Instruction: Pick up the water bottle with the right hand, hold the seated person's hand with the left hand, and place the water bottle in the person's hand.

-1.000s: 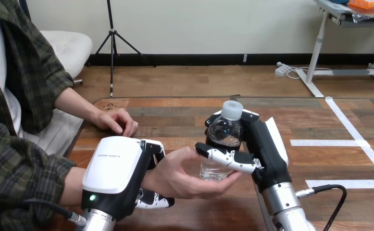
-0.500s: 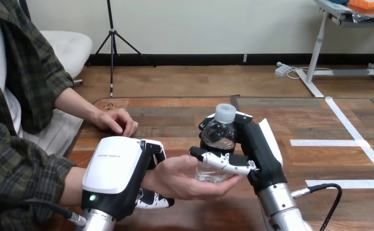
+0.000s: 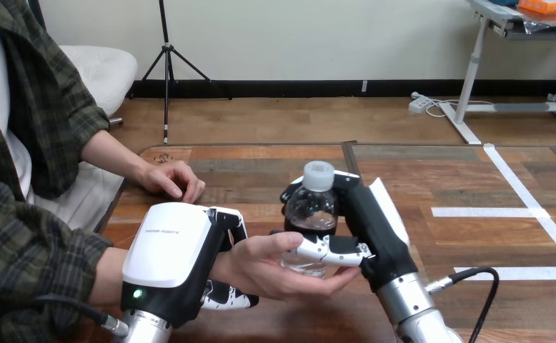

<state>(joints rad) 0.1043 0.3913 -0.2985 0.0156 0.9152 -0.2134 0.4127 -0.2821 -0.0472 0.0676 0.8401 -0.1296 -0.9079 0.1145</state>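
Note:
A clear water bottle (image 3: 311,207) with a white cap stands upright over the person's open palm (image 3: 271,262) at the table's front middle. My right hand (image 3: 361,221) is shut on the bottle, fingers round its far side and thumb across its front. My left hand (image 3: 182,250) is curled round the person's wrist at the lower left, its thumb showing beneath the wrist. The bottle's base is partly hidden behind the person's fingers and my thumb, so I cannot tell if it rests on the palm.
The person's other hand (image 3: 174,179) lies flat on the wooden table (image 3: 261,171) at the left, behind my left hand. White tape lines (image 3: 518,212) mark the table's right part.
My right hand has carried the bottle leftward and slightly down, further over the person's palm. The person's fingers still reach past the bottle's base. My left hand has not moved.

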